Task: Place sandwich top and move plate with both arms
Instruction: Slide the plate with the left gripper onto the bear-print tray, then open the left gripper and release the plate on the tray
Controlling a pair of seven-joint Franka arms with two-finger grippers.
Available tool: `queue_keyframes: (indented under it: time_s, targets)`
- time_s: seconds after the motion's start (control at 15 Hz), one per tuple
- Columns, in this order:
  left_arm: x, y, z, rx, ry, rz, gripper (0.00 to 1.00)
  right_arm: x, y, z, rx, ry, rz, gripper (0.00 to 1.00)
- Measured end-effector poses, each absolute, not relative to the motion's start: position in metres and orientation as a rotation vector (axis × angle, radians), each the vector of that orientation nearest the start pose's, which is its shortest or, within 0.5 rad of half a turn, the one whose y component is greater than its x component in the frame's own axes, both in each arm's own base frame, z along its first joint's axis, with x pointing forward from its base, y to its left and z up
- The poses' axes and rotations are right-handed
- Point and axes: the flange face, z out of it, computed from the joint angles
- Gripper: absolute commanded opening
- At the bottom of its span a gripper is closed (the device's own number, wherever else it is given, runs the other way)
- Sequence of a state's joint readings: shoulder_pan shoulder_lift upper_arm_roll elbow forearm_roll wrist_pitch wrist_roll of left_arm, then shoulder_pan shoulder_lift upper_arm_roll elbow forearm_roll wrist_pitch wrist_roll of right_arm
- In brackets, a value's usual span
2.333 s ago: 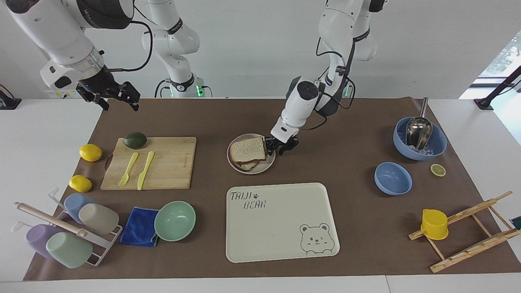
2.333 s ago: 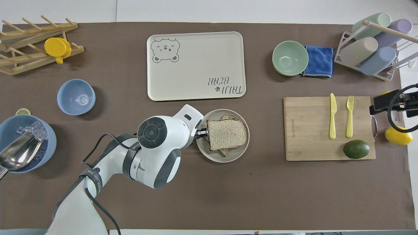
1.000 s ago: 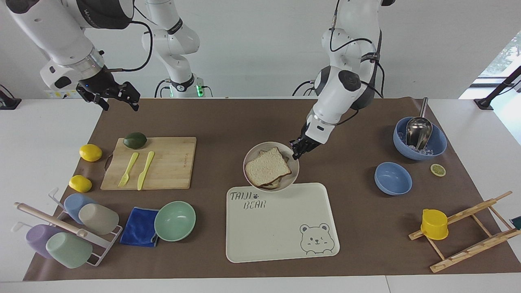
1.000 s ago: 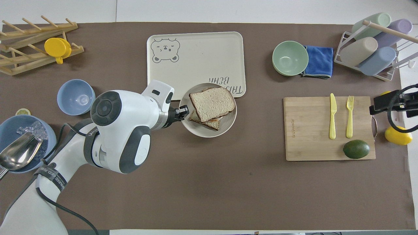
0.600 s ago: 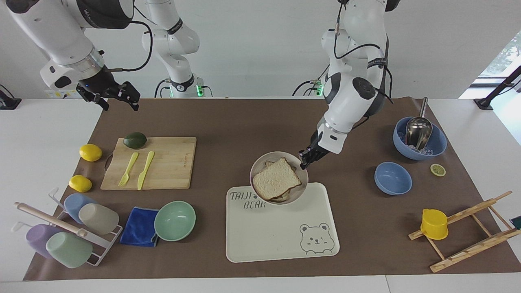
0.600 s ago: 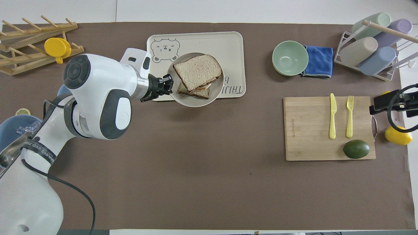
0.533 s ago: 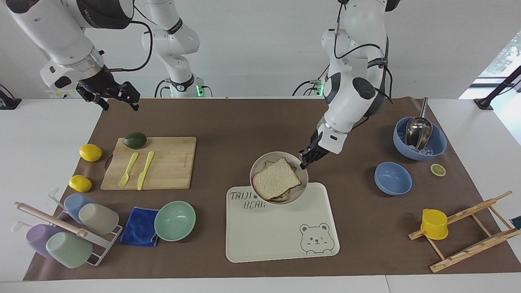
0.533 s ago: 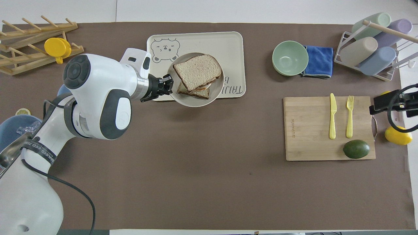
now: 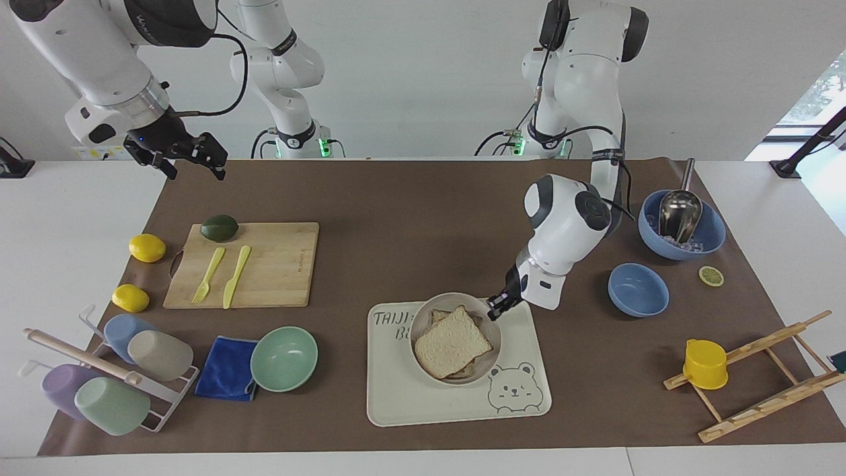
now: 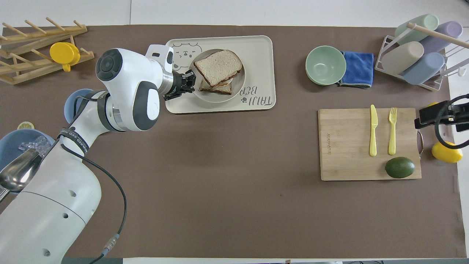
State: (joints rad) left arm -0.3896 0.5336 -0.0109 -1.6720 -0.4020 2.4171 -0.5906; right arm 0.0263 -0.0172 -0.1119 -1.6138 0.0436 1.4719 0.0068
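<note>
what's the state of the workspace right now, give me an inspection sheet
surface: brown mat over a white table.
job's things: bread slice tops the sandwich on the plate, over the tray.
clutter: cutting board, green bowl, blue bowl, cup rack.
grippers: left gripper shut on the plate rim; right gripper waits, open, over the mat's edge.
cables: black cable along the right arm.
surroundings: white wall.
</note>
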Motion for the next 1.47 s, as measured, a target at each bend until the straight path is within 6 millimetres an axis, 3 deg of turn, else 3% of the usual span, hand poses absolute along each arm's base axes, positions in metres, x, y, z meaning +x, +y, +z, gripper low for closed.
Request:
queue_keyframes:
  time_s: [0.07, 0.13, 0.4, 0.6, 0.87, 1.13, 1.47]
  targets:
    - [0.643, -0.273, 0.316, -3.41, -0.81, -0.07, 0.76, 0.536, -0.041, 0.606, -3.082, 0.14, 0.19, 1.0]
    - [0.643, -0.273, 0.316, -3.41, -0.808, -0.071, 1.0, 0.536, -0.041, 0.606, -3.082, 0.14, 0.19, 1.0]
    - [0.641, -0.275, 0.317, -3.41, -0.798, -0.053, 1.0, 0.536, -0.041, 0.606, -3.082, 0.14, 0.19, 1.0]
    - [0.646, -0.258, 0.333, -3.397, -0.823, -0.064, 1.0, 0.536, -0.041, 0.606, -3.082, 0.14, 0.19, 1.0]
    - [0.65, -0.213, 0.392, -3.356, -0.825, -0.101, 1.0, 0.536, -0.041, 0.606, -3.082, 0.14, 0.19, 1.0]
    - [0.639, -0.173, 0.451, -3.268, -0.736, -0.124, 1.0, 0.536, -0.041, 0.606, -3.082, 0.14, 0.19, 1.0]
    - [0.625, -0.145, 0.496, -3.22, -0.707, -0.153, 1.0, 0.536, -0.041, 0.606, -3.082, 0.14, 0.19, 1.0]
